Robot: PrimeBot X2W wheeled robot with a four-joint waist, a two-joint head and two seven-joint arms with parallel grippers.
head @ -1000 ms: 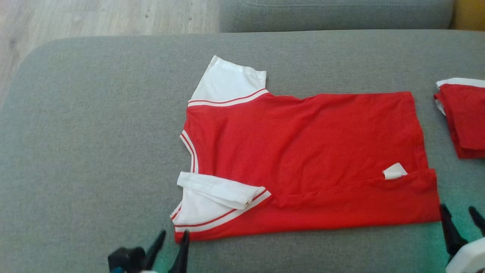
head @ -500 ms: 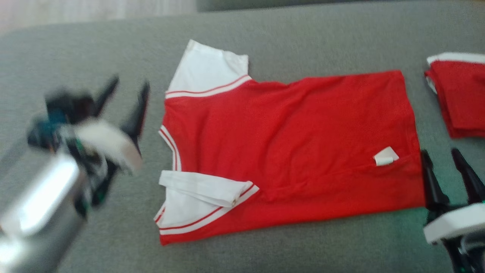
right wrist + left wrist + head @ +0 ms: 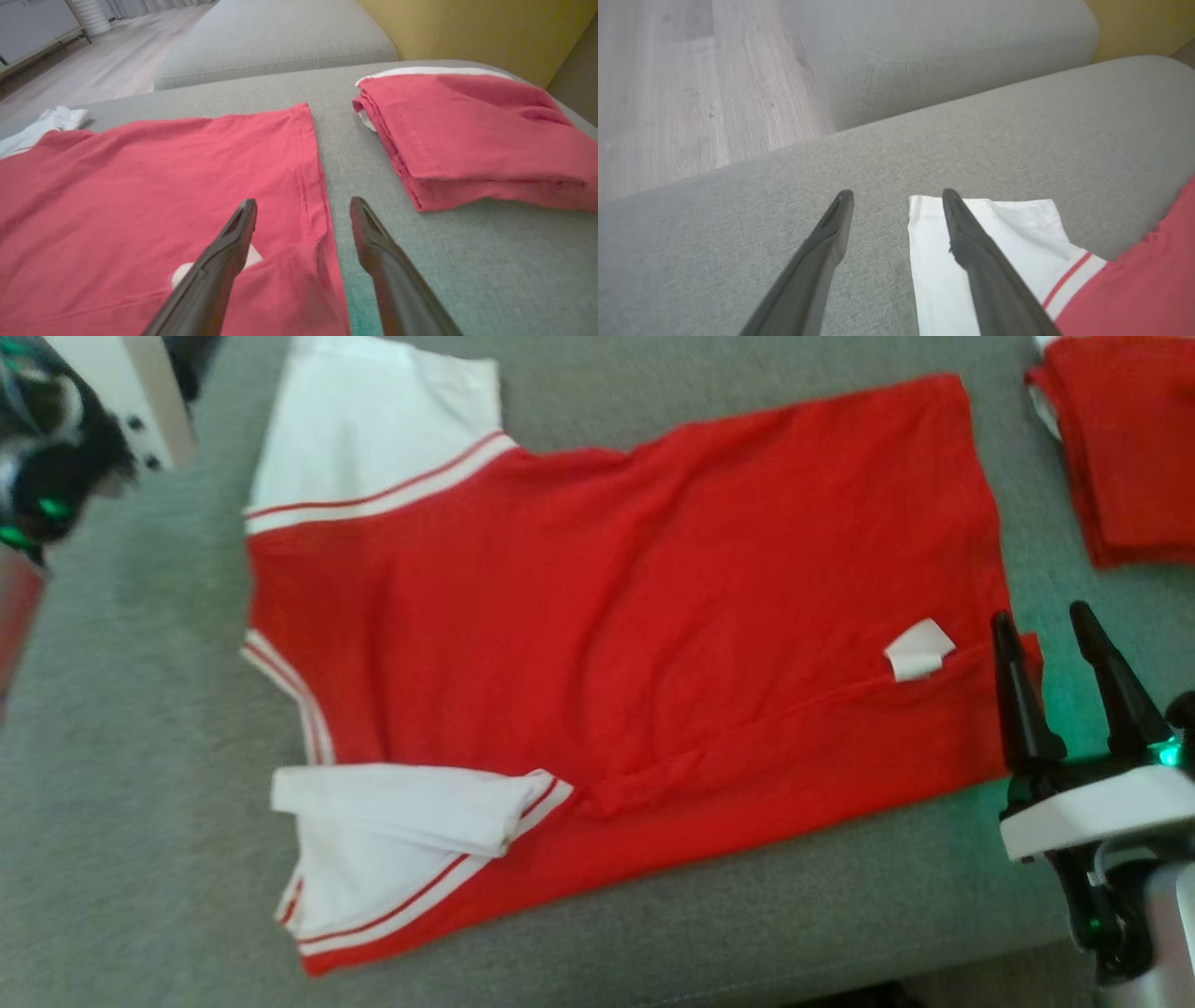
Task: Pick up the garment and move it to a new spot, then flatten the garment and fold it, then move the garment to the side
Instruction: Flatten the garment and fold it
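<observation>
The garment (image 3: 607, 616), a red shirt with white sleeves, lies spread on the grey cushion (image 3: 131, 775), its near long edge folded over. A white label (image 3: 920, 649) shows near the hem. My right gripper (image 3: 1044, 621) stands open at the hem's near corner; in the right wrist view the hem edge (image 3: 317, 186) runs between the right gripper's (image 3: 302, 203) fingers. My left arm (image 3: 56, 457) is blurred at the far left. In the left wrist view my left gripper (image 3: 897, 193) is open, one finger over the corner of the far white sleeve (image 3: 1017, 224).
A folded red garment stack (image 3: 1130, 457) lies on the cushion to the right, close to the hem. A second grey cushion (image 3: 948, 70) and wooden floor (image 3: 691, 93) lie beyond. A yellow backrest (image 3: 490, 28) rises behind the stack. The cushion's front edge (image 3: 747, 980) is near.
The head camera has dropped closer. My left gripper opened, left the near sleeve corner and swung to the far sleeve. My right gripper moved up to the hem corner.
</observation>
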